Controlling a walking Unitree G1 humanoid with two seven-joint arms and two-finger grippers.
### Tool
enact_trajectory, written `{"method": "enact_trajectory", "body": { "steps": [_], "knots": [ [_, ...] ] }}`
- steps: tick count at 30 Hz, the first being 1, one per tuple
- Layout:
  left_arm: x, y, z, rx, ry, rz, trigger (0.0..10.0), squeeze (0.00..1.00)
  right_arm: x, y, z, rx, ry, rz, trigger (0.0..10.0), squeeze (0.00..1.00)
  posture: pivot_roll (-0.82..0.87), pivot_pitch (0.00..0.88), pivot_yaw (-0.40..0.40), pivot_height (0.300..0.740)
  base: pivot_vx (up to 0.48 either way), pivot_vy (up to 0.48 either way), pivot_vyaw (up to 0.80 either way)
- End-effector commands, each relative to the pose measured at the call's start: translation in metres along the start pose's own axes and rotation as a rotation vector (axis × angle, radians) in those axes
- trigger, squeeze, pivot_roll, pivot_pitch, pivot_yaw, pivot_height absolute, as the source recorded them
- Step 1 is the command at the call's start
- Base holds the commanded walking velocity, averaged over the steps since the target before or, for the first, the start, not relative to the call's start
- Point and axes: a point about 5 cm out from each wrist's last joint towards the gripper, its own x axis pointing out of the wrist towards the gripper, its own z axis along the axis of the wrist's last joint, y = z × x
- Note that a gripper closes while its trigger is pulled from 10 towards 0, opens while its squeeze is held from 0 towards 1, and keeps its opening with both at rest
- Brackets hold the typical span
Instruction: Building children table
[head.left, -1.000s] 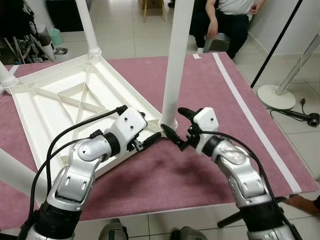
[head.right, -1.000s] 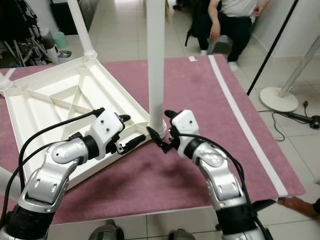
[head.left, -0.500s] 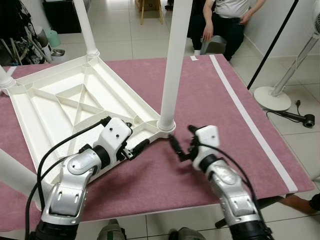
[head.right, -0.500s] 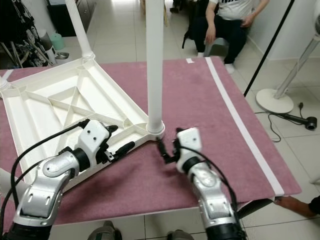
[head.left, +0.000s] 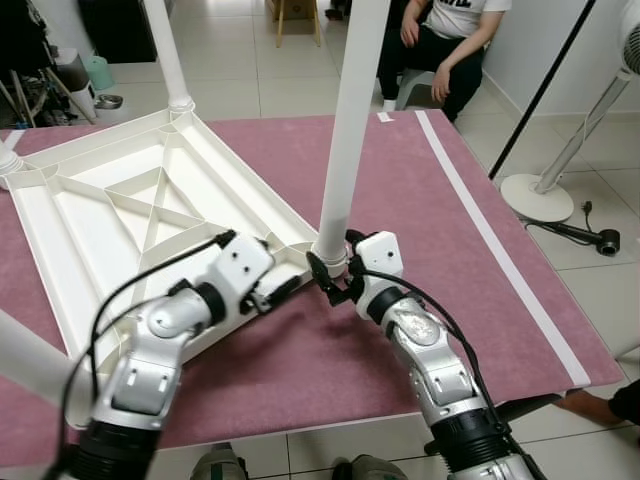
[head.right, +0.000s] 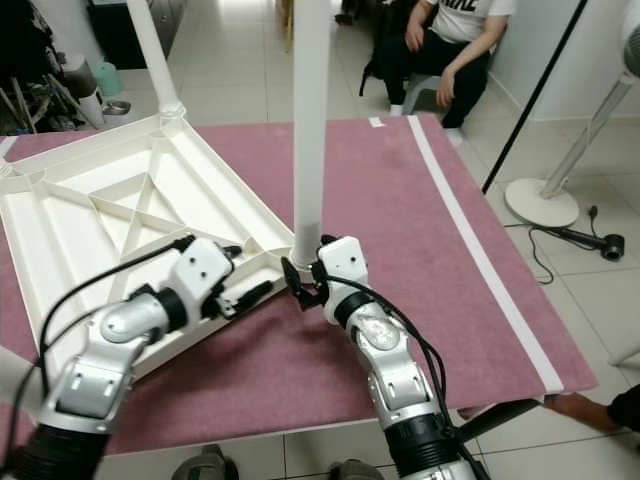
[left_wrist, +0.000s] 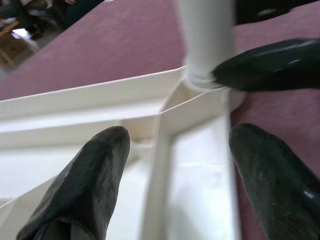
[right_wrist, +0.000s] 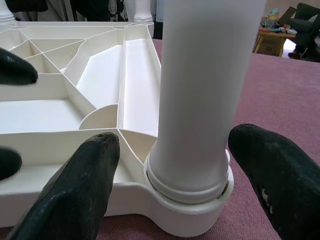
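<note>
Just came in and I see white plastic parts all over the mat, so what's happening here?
A robot is building a small white table. The tabletop lies upside down on a purple mat, with a leg standing upright in its near corner socket. The right gripper has its open jaws on either side of that leg's base, not clamped. The left gripper sits open over the tabletop's edge beside it. A person sits behind.

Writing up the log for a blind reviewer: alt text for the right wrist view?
The right pincer, open, straddles the base of a white table leg standing in the corner socket of the upturned white tabletop, which lies on a maroon mat.
</note>
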Motion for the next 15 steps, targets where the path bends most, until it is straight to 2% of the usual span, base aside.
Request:
{"method": "enact_trajectory", "body": {
  "steps": [1,6,11,13,14,15],
  "knots": [
    [0.001,0.010,-0.003,0.009,0.027,0.201,10.0,0.00,0.000,0.002,-0.002,-0.008,0.005,0.012,10.0,0.00,0.04,0.000,0.021,0.740,0.000,0.000,0.00],
    [0.002,0.021,0.006,0.031,0.024,0.216,10.0,0.00,-0.010,0.000,-0.008,-0.015,0.020,-0.032,10.0,0.00,0.03,0.000,0.026,0.740,0.000,0.000,0.00],
    [-0.001,0.021,0.008,0.017,0.014,0.198,10.0,0.00,-0.014,-0.004,-0.005,-0.038,0.008,-0.022,10.0,0.00,0.03,0.000,0.048,0.740,0.000,0.000,0.00],
    [0.004,0.010,0.002,0.047,0.046,0.124,10.0,0.00,-0.016,-0.022,0.010,-0.063,-0.032,-0.025,10.0,0.00,0.00,0.000,0.073,0.740,0.000,0.000,0.00],
    [0.004,0.010,0.002,0.047,0.046,0.124,10.0,0.00,-0.016,-0.022,0.010,-0.063,-0.032,-0.025,10.0,0.00,0.00,0.000,0.073,0.740,0.000,0.000,0.00],
    [0.008,0.002,0.000,0.053,0.064,0.076,10.0,0.00,-0.018,-0.032,0.018,-0.079,-0.053,-0.024,10.0,0.00,0.00,0.000,0.075,0.740,0.000,0.000,0.00]
  ]
}}
